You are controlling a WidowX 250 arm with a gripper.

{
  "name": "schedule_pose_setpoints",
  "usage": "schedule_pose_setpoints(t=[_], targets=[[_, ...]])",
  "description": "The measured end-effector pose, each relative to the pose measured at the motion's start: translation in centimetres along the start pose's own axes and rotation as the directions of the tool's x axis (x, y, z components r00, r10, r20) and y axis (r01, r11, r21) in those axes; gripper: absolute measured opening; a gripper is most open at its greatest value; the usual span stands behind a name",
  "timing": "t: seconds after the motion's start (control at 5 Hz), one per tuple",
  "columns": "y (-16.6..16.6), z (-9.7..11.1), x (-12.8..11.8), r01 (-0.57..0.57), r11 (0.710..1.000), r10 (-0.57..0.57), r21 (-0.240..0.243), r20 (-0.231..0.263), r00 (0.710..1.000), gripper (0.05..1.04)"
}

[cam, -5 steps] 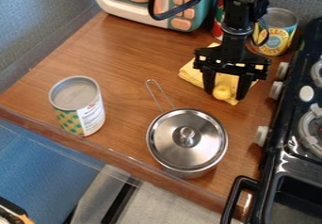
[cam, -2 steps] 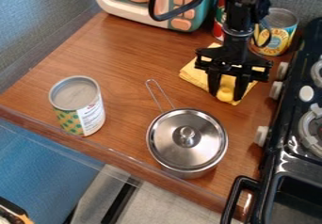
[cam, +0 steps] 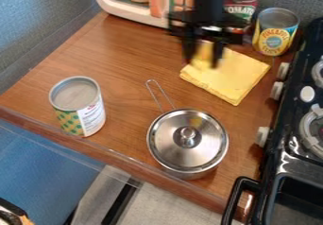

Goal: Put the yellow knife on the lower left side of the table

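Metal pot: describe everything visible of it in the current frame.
The pot looks like shiny, silvery metal and stands upright on the wooden table, near its front edge. A round lid with a central knob covers it, catching a yellowish reflection. Its looped wire handle points toward the upper left. Apart from the lid, only the table appears to touch it.
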State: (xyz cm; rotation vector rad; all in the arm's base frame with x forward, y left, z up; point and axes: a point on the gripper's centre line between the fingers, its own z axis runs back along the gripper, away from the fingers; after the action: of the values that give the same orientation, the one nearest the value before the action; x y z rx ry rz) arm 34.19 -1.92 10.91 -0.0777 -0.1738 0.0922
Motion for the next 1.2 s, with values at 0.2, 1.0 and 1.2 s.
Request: schedule_pose_setpoints(t=[0.2,1.0,1.2], targets=[[4.5,1.4,-1.4,0.056,0.998,-0.056,0.037,0.008,0.998,0.487],[22.4,-0.4,-5.7,0.111,0.989,-0.099,0.094,-0.129,0.987,0.487],[23.5,-0.9,-6.3,0.115,0.988,-0.100,0.105,-0.144,0.985,0.487]])
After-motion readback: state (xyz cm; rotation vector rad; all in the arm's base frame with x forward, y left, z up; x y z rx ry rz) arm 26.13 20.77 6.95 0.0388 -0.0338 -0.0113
